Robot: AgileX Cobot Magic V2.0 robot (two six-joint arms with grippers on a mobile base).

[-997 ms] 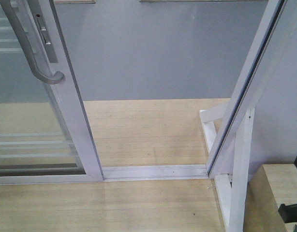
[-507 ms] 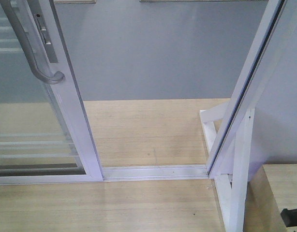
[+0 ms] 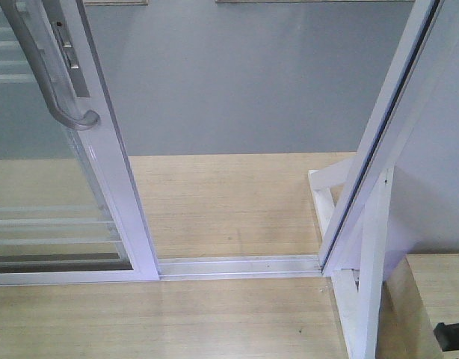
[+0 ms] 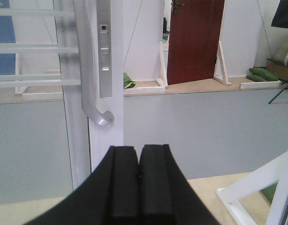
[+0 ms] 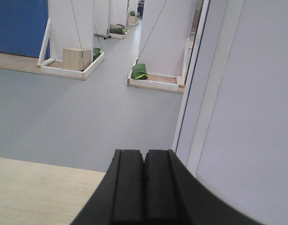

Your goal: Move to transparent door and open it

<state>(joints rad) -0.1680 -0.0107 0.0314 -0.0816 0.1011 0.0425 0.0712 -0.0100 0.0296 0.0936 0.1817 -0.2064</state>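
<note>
The transparent door (image 3: 117,187) stands at the left of the front view, slid aside, with an open gap between it and the white jamb (image 3: 379,142) on the right. Its curved grey pull handle (image 3: 54,82) hangs on the stile. In the left wrist view the door stile (image 4: 106,103) and the handle (image 4: 90,89) are straight ahead, above my left gripper (image 4: 139,152), which is shut and empty, apart from the handle. My right gripper (image 5: 144,157) is shut and empty, pointing through the gap beside the jamb (image 5: 200,79).
A floor track (image 3: 237,265) crosses the wooden platform (image 3: 214,202). A white slanted support brace (image 3: 368,262) and a wooden box (image 3: 431,299) stand at the right. Grey floor lies beyond the gap, with a brown door (image 4: 193,40) and green bags (image 5: 139,71) farther off.
The dark object at the lower right edge of the front view is still in sight. The door and the rest look unchanged.
</note>
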